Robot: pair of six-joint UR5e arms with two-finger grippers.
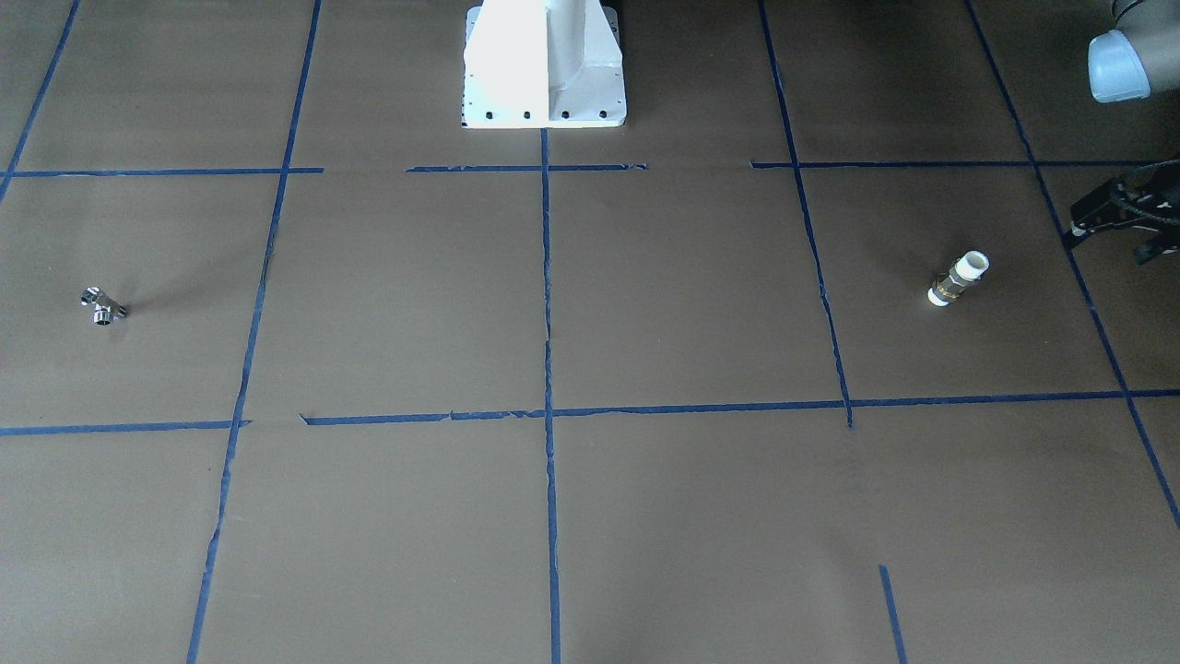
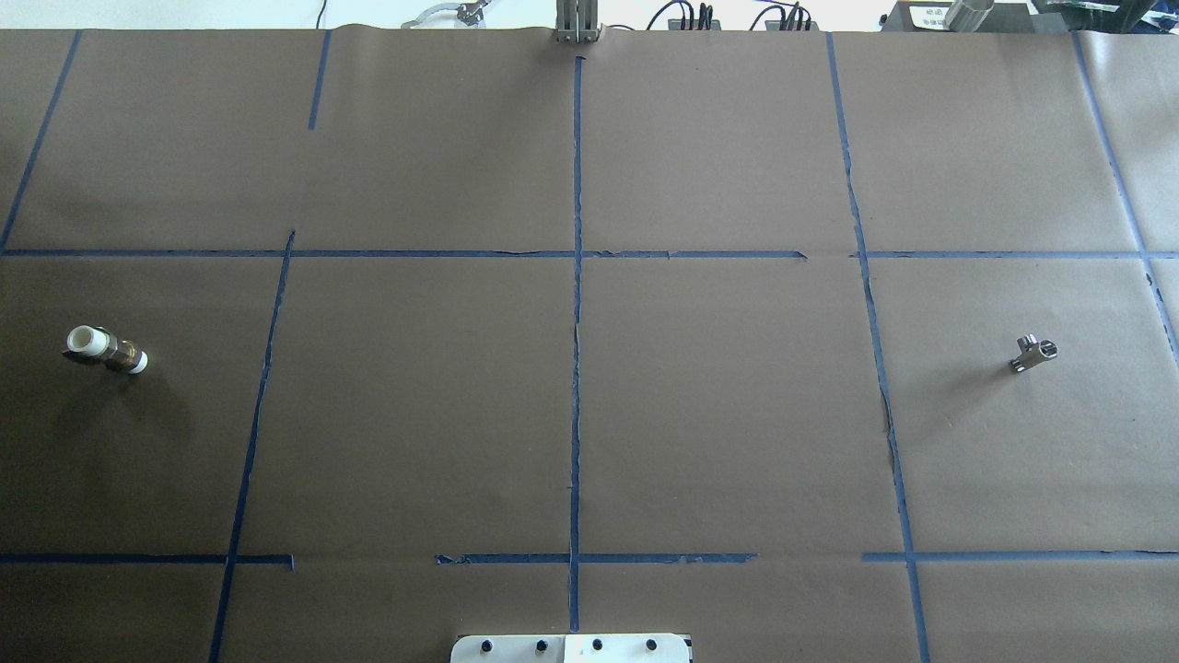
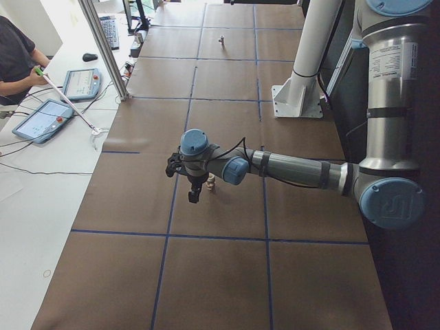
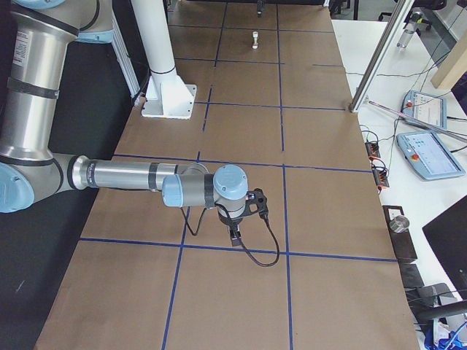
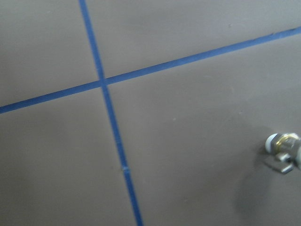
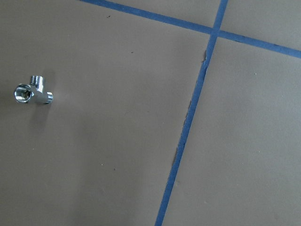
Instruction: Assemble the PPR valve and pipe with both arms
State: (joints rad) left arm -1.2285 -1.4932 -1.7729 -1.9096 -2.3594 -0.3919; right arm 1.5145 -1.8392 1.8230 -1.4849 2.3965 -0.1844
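Observation:
The PPR valve point(image 1: 959, 278), white ends with a brass middle, lies on the brown paper on my left side; it also shows in the overhead view point(image 2: 106, 350) and at the right edge of the left wrist view point(image 5: 282, 150). The chrome forked pipe point(image 1: 101, 306) lies far off on my right side, seen too in the overhead view point(image 2: 1032, 353) and the right wrist view point(image 6: 33, 92). My left gripper point(image 1: 1111, 244) hovers just beside the valve, its fingers apart and empty. My right gripper point(image 4: 235, 233) hangs above the paper near the pipe; it is open and empty.
The white pedestal base point(image 1: 544, 65) stands at the robot's side of the table. Blue tape lines point(image 2: 577, 368) divide the brown paper into squares. An aluminium post point(image 3: 103, 48), tablets and an operator sit along the far side.

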